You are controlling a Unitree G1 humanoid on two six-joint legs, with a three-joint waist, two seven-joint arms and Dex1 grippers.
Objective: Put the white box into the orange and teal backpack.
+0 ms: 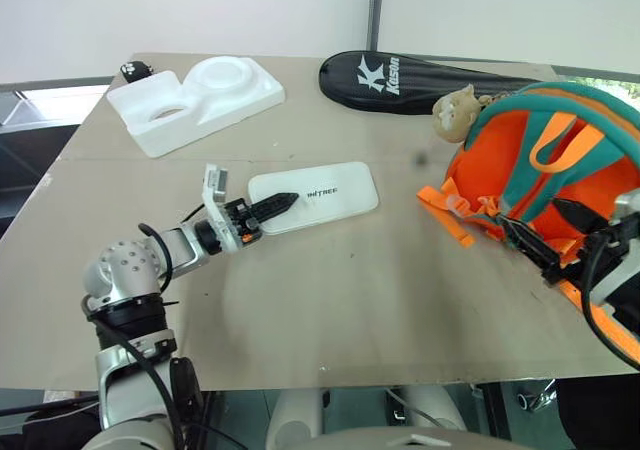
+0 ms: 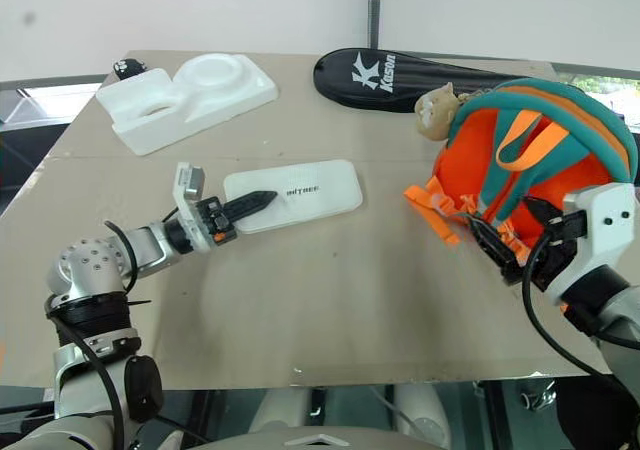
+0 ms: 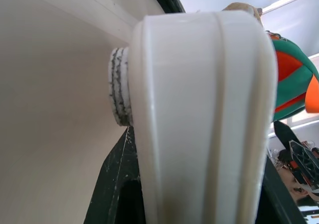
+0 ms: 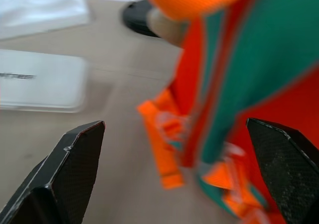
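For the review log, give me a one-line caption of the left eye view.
Left gripper gripping the flat white plastic box on the table; open right gripper beside the orange and teal backpack.

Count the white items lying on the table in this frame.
2. The bulky white foam tray sits at the far left of the table; the flat white box lies near the middle, its near end gripped by the left hand.

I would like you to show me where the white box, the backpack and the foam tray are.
white box (image 1: 335, 192): left eye view, middle of its lid.
orange and teal backpack (image 1: 590, 165): left eye view, orange body.
foam tray (image 1: 230, 78): left eye view, round hollow.
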